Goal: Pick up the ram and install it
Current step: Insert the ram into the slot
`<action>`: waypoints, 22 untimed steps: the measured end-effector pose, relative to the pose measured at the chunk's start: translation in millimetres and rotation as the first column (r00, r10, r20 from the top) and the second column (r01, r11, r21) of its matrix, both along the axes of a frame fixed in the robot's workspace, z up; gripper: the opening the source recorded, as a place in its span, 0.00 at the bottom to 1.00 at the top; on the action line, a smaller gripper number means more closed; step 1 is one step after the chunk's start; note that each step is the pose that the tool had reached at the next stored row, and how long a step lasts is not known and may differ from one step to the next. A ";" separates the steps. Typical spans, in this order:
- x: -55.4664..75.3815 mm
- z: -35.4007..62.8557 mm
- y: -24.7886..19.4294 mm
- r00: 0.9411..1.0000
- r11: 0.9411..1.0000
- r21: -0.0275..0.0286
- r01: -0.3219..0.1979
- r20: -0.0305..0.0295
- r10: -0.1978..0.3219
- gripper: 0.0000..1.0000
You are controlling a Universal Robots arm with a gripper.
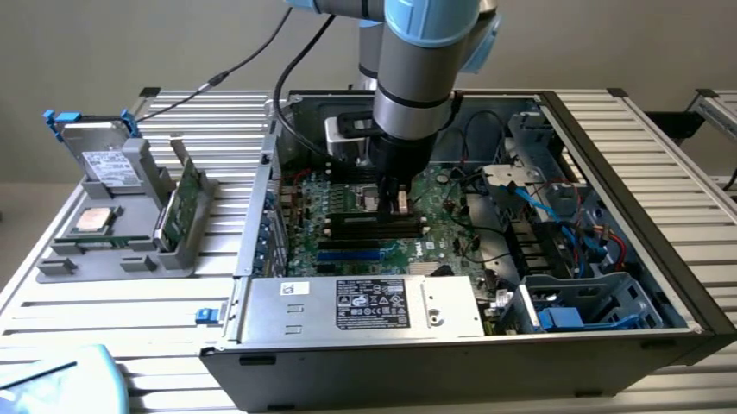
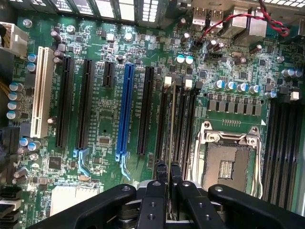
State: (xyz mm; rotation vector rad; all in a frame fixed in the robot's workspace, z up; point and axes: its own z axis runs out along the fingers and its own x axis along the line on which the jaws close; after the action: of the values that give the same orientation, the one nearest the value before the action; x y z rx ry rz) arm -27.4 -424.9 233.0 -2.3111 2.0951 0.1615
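A: Gripper, quick?
B: Down inside the open PC case, over the motherboard. Fingers are nearly together, pinching the ram, which is seen edge-on.
A: Ram position?
B: Along the black memory slots, just beside the CPU socket. Seated or not, cannot tell.
A: Surroundings?
B: Exterior view: power supply at the gripper's 6 o'clock, grey parts holder at the case's 9 o'clock, a green card standing in it.
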 end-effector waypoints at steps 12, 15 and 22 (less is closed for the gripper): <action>5.5 0.6 -5.5 1.000 1.000 0.000 -0.001 -0.026 0.001 0.14; 6.0 1.0 -5.5 1.000 1.000 0.000 -0.001 -0.022 0.001 0.14; 6.1 0.9 -4.4 1.000 1.000 -0.020 -0.001 -0.001 0.001 0.14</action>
State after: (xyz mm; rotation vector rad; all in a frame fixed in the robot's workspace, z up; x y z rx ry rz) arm -21.4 -429.3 234.0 -2.3237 2.1060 0.1426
